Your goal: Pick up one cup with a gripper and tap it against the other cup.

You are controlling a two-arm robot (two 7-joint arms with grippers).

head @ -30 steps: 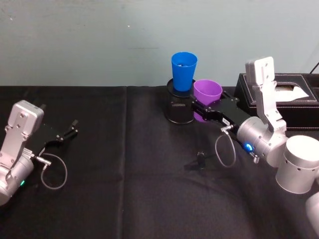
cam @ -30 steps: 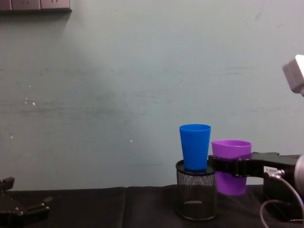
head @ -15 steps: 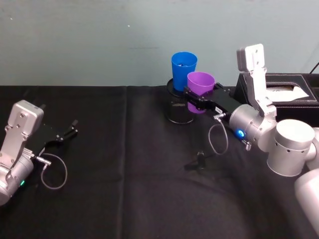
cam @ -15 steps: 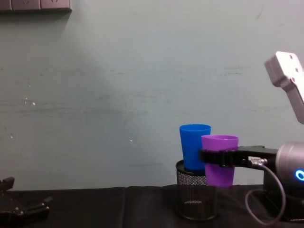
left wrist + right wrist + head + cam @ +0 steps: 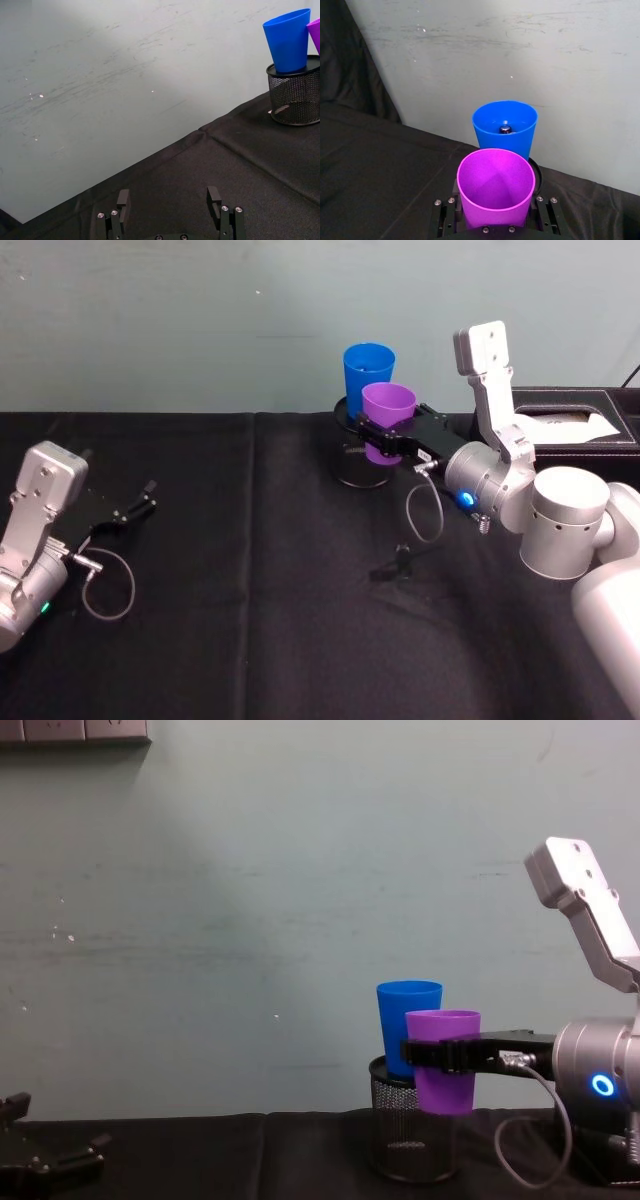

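Note:
The purple cup hangs in the air in front of the blue cup, held upright by my right gripper, which is shut on its sides. The blue cup stands on top of a black mesh pen holder. In the chest view the purple cup overlaps the blue cup and sits lower. From the right wrist view the purple cup is just short of the blue cup; whether they touch I cannot tell. My left gripper rests open at the far left of the table.
A black tissue box stands at the back right, behind my right arm. A small black clip lies on the black tablecloth near the middle. The wall runs close behind the cups.
My right gripper has carried the purple cup up and to the left, from beside the pen holder to right in front of the blue cup. The left arm has not moved.

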